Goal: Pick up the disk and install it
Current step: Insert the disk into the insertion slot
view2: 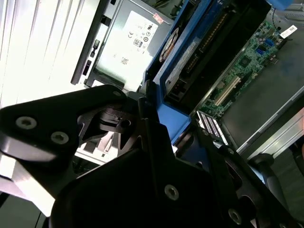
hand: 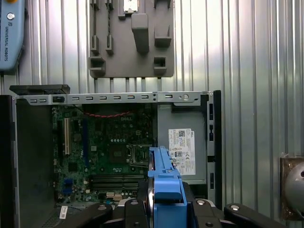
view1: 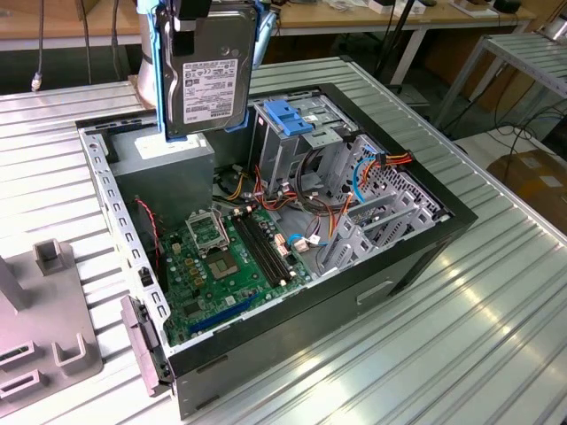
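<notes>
The disk [view1: 205, 84], dark metal with a white label and blue side rails, hangs upright above the open computer case [view1: 416, 257], over its far end. My gripper [view1: 193, 12] is shut on the disk's top edge. In the first wrist view the disk's blue rail [hand: 164, 183] sticks out edge-on from between the black fingers [hand: 137, 209], with the case's inside below it. In the second wrist view the disk [view2: 187, 54] runs away from the black fingers [view2: 147, 104]. The tall metal drive cage with a blue tab [view1: 288, 119] stands to the exterior view's right of the disk.
A grey power supply box with a white sticker [view1: 168, 168] [hand: 183, 152] sits right under the disk. The green motherboard [view1: 235, 257] and coloured cables [view1: 372, 168] lie in the case. A grey fixture plate [view1: 35, 336] rests on the ribbed metal table [view1: 496, 292].
</notes>
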`<state>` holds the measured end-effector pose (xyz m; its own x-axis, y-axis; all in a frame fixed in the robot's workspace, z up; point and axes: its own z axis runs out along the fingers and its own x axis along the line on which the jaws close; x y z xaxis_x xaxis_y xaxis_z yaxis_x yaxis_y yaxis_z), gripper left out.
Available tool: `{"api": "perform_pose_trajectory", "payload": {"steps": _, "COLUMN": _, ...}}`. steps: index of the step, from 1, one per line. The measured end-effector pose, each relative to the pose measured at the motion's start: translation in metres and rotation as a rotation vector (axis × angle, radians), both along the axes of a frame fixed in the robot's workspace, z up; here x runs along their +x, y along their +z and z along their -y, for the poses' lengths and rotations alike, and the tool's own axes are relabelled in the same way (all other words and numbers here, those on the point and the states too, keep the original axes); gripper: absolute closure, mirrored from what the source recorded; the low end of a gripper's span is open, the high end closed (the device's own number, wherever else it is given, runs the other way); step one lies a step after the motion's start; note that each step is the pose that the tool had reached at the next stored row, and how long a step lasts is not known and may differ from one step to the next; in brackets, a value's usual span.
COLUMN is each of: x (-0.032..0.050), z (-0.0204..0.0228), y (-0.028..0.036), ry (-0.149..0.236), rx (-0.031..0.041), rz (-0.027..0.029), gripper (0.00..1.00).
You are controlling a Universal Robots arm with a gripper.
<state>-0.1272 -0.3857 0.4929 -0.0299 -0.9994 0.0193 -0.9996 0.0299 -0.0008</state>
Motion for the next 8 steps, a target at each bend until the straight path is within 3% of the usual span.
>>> {"api": "perform_pose_trajectory", "payload": {"steps": 8, "x": 0.0, "z": 0.0026, "y": 0.0, "ry": 0.0, "rx": -0.0001, "rz": 0.0, "gripper": 0.63}}
